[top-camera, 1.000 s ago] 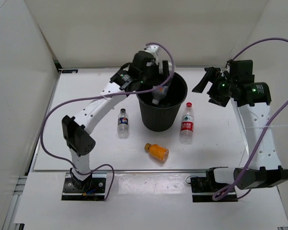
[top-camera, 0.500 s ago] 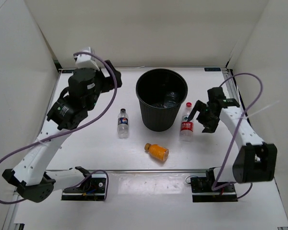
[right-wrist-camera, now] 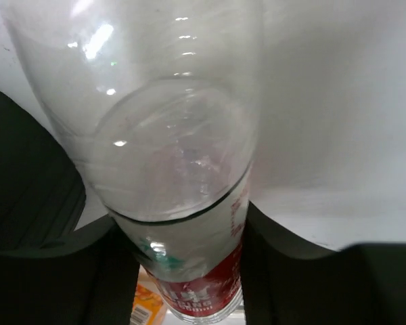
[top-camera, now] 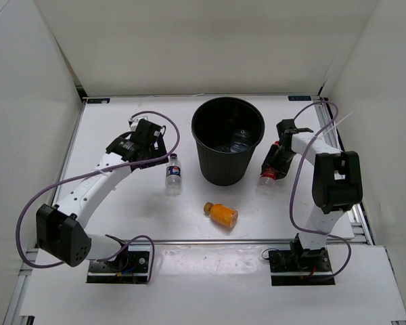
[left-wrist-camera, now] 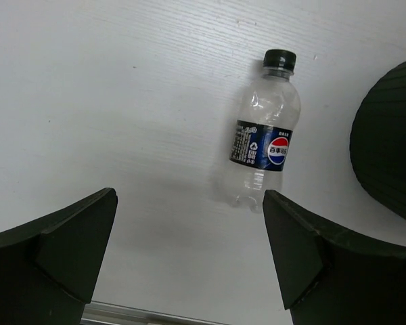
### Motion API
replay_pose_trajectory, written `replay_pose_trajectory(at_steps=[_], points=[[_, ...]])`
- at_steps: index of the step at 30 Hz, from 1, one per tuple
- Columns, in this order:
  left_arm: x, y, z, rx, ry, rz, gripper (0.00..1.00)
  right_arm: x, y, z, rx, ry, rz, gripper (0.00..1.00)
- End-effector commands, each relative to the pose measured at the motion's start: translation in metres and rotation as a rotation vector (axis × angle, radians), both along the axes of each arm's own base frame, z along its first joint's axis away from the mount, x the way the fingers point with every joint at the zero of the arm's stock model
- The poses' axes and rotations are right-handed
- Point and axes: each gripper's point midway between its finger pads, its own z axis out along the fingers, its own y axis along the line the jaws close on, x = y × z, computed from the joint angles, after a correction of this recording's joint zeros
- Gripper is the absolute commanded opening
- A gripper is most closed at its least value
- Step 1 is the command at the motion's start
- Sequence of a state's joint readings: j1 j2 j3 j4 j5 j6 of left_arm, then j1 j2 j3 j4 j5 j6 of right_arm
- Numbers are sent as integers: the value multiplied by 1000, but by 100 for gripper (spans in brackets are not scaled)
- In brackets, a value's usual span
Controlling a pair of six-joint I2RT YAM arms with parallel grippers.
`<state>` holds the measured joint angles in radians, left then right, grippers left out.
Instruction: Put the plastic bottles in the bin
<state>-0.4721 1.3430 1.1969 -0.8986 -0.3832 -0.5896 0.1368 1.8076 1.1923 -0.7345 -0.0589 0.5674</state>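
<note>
The black bin (top-camera: 204, 159) stands mid-table with a clear bottle (top-camera: 240, 139) lying inside. My right gripper (top-camera: 275, 157) is shut on the red-labelled bottle (top-camera: 266, 175) just right of the bin; in the right wrist view the bottle (right-wrist-camera: 189, 203) fills the space between both fingers (right-wrist-camera: 298, 271). My left gripper (top-camera: 153, 145) is open just left of and behind the blue-labelled bottle (top-camera: 174, 173). That bottle (left-wrist-camera: 264, 145) lies ahead of the gripper (left-wrist-camera: 189, 223), beyond its right fingertip. An orange bottle (top-camera: 221, 213) lies in front of the bin.
White walls close in the table at the back and on both sides. The bin's side (left-wrist-camera: 389, 162) shows at the right of the left wrist view. Purple cables trail from both arms. The orange bottle (right-wrist-camera: 143, 308) shows under the held bottle.
My left arm swung down from over the bin to beside the blue-labelled bottle. My right gripper moved in, shut on the red-labelled bottle and tipped it.
</note>
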Motion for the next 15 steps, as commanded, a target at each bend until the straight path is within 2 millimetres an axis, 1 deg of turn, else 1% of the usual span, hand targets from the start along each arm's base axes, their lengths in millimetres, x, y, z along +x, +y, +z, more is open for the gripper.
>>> replay_pose_trajectory(at_steps=[1,2,4,5,6,7,8,9,10,11,12,13,14,15], points=[[8,0,3,-47,-30,32,100,7,-16,32,-33,-74,-53,46],[10,-2,2,-54,-31,42,100,0,-20,52,-28,-99,-73,42],[15,-8,-11,-65,-12,30,100,-2,-21,83,-22,-157,-111,39],[17,-11,-14,-78,-11,32,100,4,-20,110,-9,-218,-129,39],[18,-14,-20,-84,0,26,100,3,-20,143,10,-299,-146,38],[23,-23,-25,-110,8,8,100,-2,-21,163,14,-318,-188,38],[25,-27,-28,-117,13,-9,100,1,-20,188,31,-377,-202,41],[28,-30,-30,-120,15,-24,100,9,-18,239,67,-515,-199,42],[30,-34,-38,-128,25,-42,100,17,-8,288,107,-642,-174,46],[33,-36,-40,-124,23,-50,100,16,-4,289,112,-642,-162,46],[34,-38,-44,-124,32,-65,100,19,6,306,121,-681,-116,47],[31,-39,-60,-110,79,-81,100,22,13,352,151,-795,-78,47],[31,-39,-67,-96,98,-89,100,34,22,360,154,-814,-44,48],[30,-41,-72,-97,118,-104,100,35,35,372,147,-854,23,51]])
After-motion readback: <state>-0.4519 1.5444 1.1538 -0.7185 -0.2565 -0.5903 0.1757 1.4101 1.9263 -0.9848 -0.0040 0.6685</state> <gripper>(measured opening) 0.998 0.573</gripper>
